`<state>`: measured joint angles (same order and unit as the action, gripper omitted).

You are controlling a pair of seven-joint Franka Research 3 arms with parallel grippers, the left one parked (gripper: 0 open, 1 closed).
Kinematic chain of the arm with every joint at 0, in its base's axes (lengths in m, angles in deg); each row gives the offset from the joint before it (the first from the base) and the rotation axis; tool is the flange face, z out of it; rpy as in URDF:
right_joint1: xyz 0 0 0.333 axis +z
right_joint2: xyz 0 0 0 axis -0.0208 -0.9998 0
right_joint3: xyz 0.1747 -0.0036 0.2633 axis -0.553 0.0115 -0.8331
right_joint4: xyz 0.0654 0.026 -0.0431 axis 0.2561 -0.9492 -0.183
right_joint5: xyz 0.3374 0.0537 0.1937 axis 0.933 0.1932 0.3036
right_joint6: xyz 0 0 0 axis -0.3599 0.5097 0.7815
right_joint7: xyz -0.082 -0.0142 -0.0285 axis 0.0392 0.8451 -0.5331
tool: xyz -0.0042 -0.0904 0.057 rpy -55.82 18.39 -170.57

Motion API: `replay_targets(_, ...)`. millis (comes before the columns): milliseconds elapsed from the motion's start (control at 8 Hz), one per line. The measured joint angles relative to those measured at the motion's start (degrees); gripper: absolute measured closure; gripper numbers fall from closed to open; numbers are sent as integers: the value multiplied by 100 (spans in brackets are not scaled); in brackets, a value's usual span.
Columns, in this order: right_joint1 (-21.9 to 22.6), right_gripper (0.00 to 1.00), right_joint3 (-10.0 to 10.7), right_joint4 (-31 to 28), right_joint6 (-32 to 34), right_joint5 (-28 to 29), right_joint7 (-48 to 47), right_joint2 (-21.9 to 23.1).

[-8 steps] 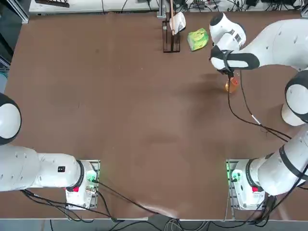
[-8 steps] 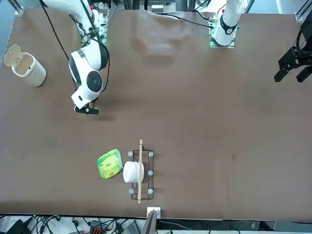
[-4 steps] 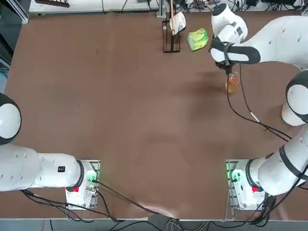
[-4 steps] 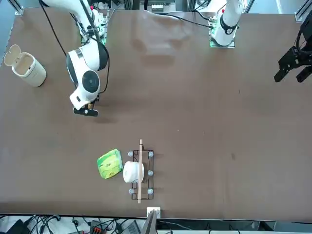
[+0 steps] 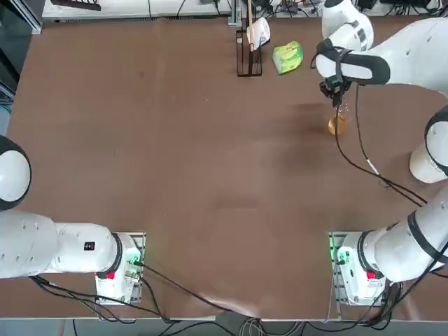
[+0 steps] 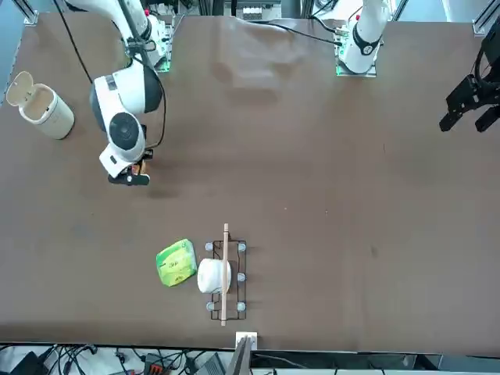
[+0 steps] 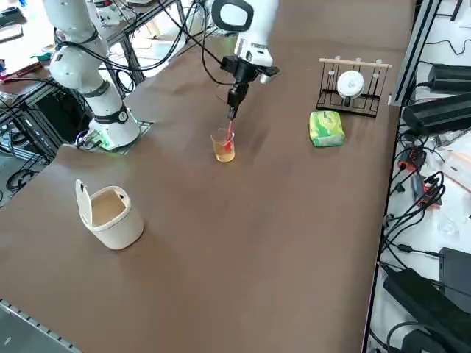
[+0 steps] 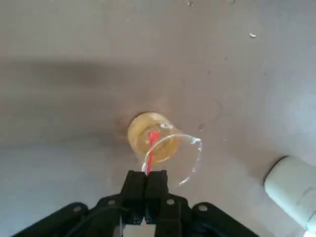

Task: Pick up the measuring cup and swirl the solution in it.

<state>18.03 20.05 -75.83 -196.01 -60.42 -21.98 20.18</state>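
Note:
The measuring cup (image 8: 170, 150) is a small clear glass vessel standing on the brown table (image 5: 175, 140), far right in the top view (image 5: 337, 125) and mid-table in the right side view (image 7: 223, 147). Orange solution (image 8: 143, 133) fills its bottom. My right gripper (image 8: 146, 178) hangs just above the cup (image 7: 232, 112) and is shut on a thin red rod (image 8: 150, 145). The rod slants down past the rim into the liquid. The fingers do not hold the glass itself. In the front view the gripper (image 6: 129, 178) hides the cup.
A white lidded cup (image 7: 110, 213) stands near the right edge by the arm (image 5: 423, 164). At the far edge lie a yellow-green packet (image 5: 288, 56) and a wire rack with a white roll (image 5: 248, 42). A black cable (image 5: 357, 157) trails across the table.
The right arm's wrist has risen a little with the red rod. The cup has stayed in about the same spot.

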Motion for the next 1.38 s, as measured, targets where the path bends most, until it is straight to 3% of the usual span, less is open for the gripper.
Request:
replay_targets(250, -222, 98, 9, -1, 74, 273, 594, 59)
replay_targets(1000, -653, 98, 26, -6, -149, 307, 1667, 58)
replay_targets(1375, -658, 98, 15, -22, -365, 930, 1702, 11)
